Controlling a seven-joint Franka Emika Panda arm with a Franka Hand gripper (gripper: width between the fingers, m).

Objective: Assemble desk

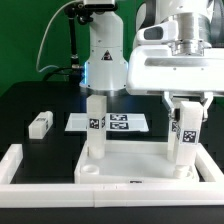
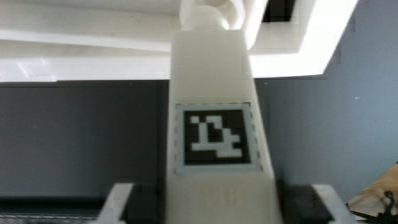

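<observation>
The white rimmed tabletop panel (image 1: 135, 162) lies flat at the front of the exterior view. One white leg block (image 1: 95, 125) stands upright on its corner at the exterior view's left. My gripper (image 1: 186, 110) is shut on a second leg (image 1: 186, 140), held upright over the panel's corner at the exterior view's right; whether it touches the panel I cannot tell. In the wrist view that leg (image 2: 217, 110) with its marker tag sits between my fingers (image 2: 125, 203), gripper (image 2: 221, 208), pointing toward the panel (image 2: 71, 55). A third leg (image 1: 40, 124) lies loose on the black table.
The marker board (image 1: 118, 122) lies flat behind the panel. A low white border wall (image 1: 20, 165) runs along the front and the exterior view's left. The robot's white base (image 1: 103, 60) stands at the back.
</observation>
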